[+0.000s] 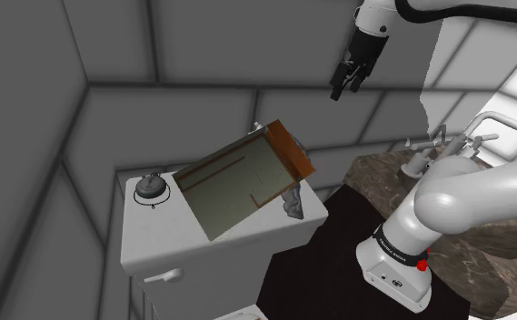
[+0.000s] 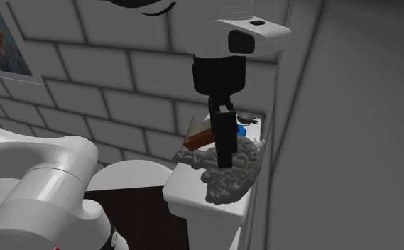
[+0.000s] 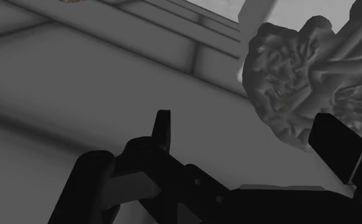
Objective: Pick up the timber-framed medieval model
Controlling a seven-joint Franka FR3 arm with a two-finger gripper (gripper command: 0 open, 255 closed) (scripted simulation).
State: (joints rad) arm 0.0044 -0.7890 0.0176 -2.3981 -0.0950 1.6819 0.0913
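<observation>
My gripper (image 1: 343,90) hangs open and empty, well above the cistern lid (image 1: 161,229). The timber-framed model (image 1: 243,182) sits on that lid, ungrasped. Approach, descent and grasp all remain.

Up on the white toilet tank (image 1: 211,256), a small round dial-faced object (image 1: 152,191) sits toward the lid's end on the shoulder view's left. At the opposite end there's a lumpy grey crumpled mass (image 2: 228,174), right by the lid's edge, with something small and blue (image 2: 241,131) just behind it. Grey tiled wall (image 1: 65,91) all around. Off to the shoulder view's right stands a mottled brown surface (image 1: 383,177) with a pale faucet (image 1: 420,162), dark floor (image 1: 329,264) below. A framed portrait (image 2: 1,39) hangs on the wall.
</observation>
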